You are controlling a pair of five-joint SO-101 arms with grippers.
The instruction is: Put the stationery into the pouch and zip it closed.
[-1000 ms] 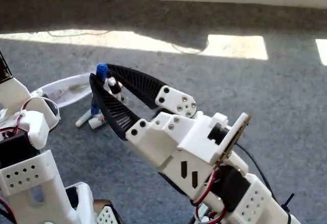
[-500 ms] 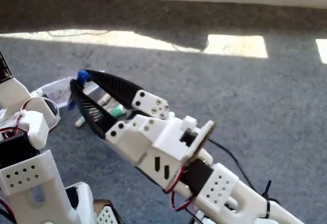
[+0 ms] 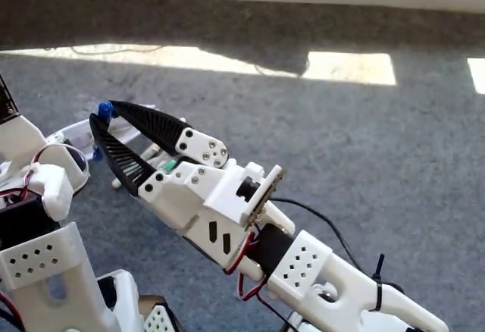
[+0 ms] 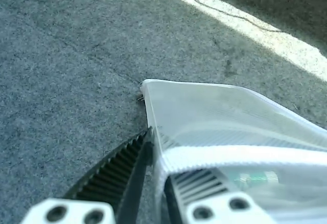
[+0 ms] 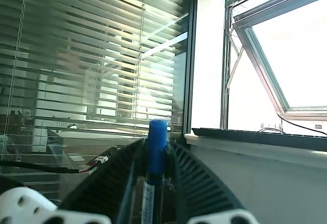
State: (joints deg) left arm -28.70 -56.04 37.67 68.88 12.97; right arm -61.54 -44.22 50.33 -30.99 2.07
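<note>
Left wrist view: pouch in gripper

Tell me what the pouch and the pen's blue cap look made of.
The pouch is probably white mesh or nylon fabric, semi-sheer: it has a fine ribbed weave and its contents show through. The pen cap is likely smooth moulded plastic, uniformly blue.

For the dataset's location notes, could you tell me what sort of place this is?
Probably an office: horizontal slatted blinds, a tilted-open glass window and grey carpet.
</note>
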